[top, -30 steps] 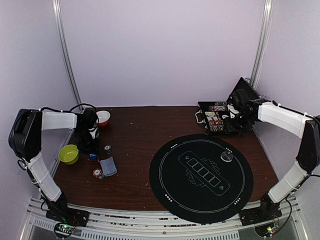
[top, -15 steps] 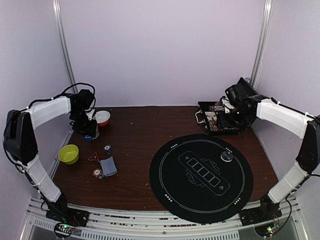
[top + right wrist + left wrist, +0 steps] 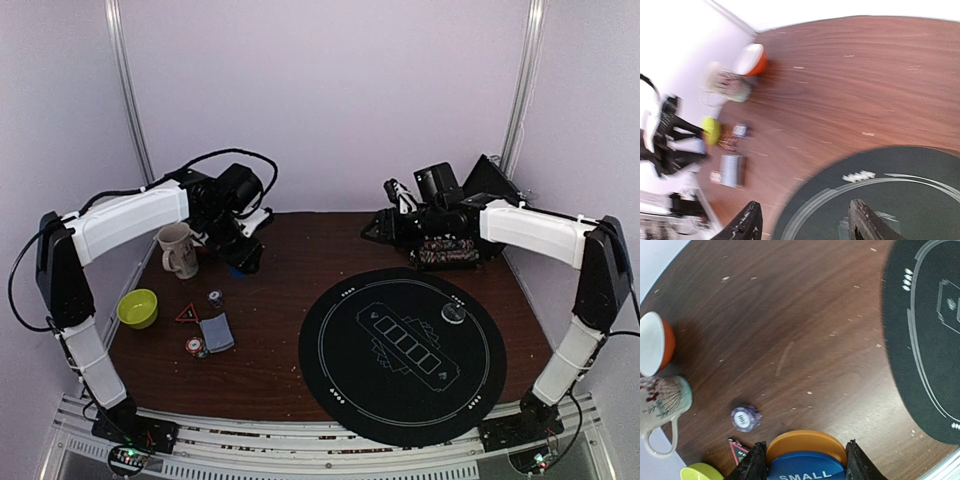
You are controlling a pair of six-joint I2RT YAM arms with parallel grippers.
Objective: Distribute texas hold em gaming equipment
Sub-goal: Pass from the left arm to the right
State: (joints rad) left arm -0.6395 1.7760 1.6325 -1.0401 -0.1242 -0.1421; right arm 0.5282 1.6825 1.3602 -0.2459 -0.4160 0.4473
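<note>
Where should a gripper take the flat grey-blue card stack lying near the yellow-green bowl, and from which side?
Probably from straight above, pinching the grey-blue card stack across its two long edges. It lies flat on the brown wooden table, so only thin sides show; stay toward its far end, clear of the red-and-white striped chip by its near-left corner.

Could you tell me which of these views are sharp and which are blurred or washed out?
Left wrist view: sharp, the word SMALL on the blue disc at the bottom edge reads clearly. Right wrist view: smeared throughout, the cream mug and orange bowl soft-edged, the wall blown out white. Top external view: evenly lit but coarse.
</note>
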